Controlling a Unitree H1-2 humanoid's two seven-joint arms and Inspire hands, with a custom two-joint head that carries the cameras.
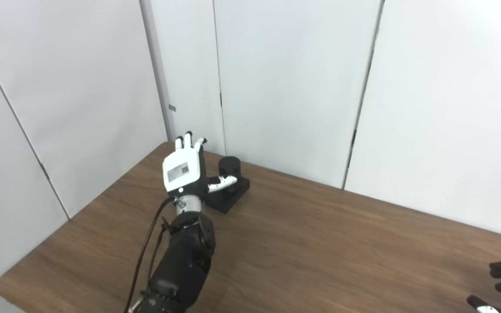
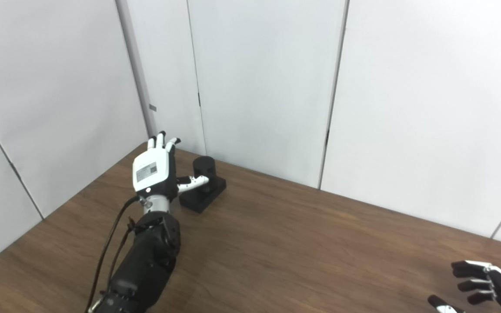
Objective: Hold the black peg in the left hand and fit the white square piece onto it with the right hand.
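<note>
Left hand [image 1: 184,170] sits open-fingered beside the black peg [image 1: 228,166], gripping nothing, while only the right eye view shows the right hand [image 2: 487,284] properly, empty and spread.

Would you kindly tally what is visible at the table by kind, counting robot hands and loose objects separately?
Robot hands: 2, the left hand and the right hand, both with fingers spread
Black pegs on a square base: 1, the black peg
White square pieces: 0 in view
Total: 3
</note>
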